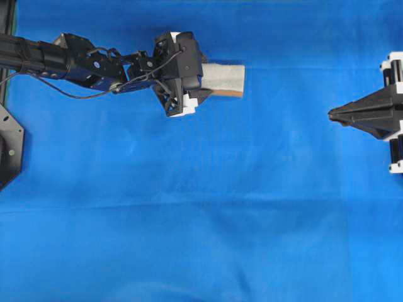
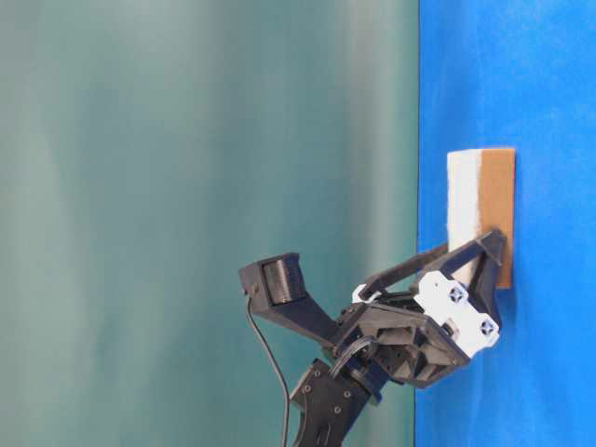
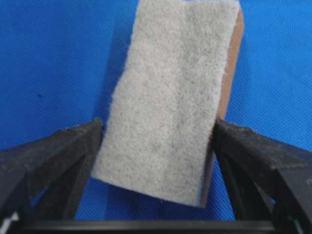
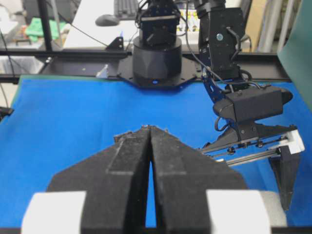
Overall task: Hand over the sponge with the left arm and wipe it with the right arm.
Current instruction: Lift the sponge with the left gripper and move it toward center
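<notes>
Lying flat on the blue cloth (image 1: 189,207), one sponge (image 1: 224,78) between the left gripper's (image 3: 158,134) wide-spread fingers (image 3: 63,151), right gripper (image 4: 149,134) pressed together.

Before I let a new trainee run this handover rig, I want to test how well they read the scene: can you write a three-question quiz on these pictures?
1. True or false: the left gripper has its fingers on either side of the sponge, which lies on the blue cloth.
2. How do the right gripper jaws stand? A) wide open B) shut, nothing between them C) shut on the sponge
3. Fill in: the sponge's grey-white fibrous face points ____, with the tan foam layer under it.

Key: 1 true; 2 B; 3 up.
</notes>
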Controlling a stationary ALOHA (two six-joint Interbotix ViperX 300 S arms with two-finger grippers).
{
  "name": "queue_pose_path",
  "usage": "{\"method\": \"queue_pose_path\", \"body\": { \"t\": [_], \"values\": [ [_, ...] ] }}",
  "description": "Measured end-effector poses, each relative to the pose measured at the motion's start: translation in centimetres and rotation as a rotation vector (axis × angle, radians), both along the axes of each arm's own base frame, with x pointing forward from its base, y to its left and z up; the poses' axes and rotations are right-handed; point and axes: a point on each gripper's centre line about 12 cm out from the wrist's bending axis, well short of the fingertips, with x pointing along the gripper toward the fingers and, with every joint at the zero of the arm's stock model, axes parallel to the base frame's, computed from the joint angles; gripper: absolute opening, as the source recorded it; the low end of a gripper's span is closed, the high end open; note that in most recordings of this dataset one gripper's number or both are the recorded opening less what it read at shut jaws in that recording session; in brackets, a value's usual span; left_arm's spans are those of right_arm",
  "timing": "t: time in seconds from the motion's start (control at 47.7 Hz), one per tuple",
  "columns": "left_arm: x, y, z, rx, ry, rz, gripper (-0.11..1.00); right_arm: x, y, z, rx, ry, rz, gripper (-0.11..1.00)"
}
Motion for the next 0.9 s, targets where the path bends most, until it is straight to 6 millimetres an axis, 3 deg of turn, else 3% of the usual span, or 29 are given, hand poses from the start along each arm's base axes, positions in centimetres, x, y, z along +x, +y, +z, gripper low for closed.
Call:
{"method": "queue_pose_path", "body": {
  "t": [0.189,0.23,0.356,0.545,0.901],
  "values": [
    [0.0,-0.1,-0.2,-0.019,0.044,-0.001,0.45,0.0,0.0,-0.1,0.000,0.003,-0.002,0.00],
    [-0.1,-0.2,-0.3,-0.022,0.053,-0.002,0.40,0.1,0.0,-0.1,0.000,0.005,0.000,0.00],
    [-0.2,-0.5,0.3,-0.046,0.064,0.004,0.39,0.1,0.0,-0.2,0.000,0.009,-0.002,0.00],
    [-0.4,-1.6,2.8,-0.117,0.063,0.028,0.39,0.2,0.0,-0.3,0.000,0.014,-0.002,0.00],
    [-1.4,-9.4,10.9,-0.191,-0.022,-0.099,0.39,0.4,0.0,-0.5,0.002,0.025,-0.002,0.00]
  ]
}}
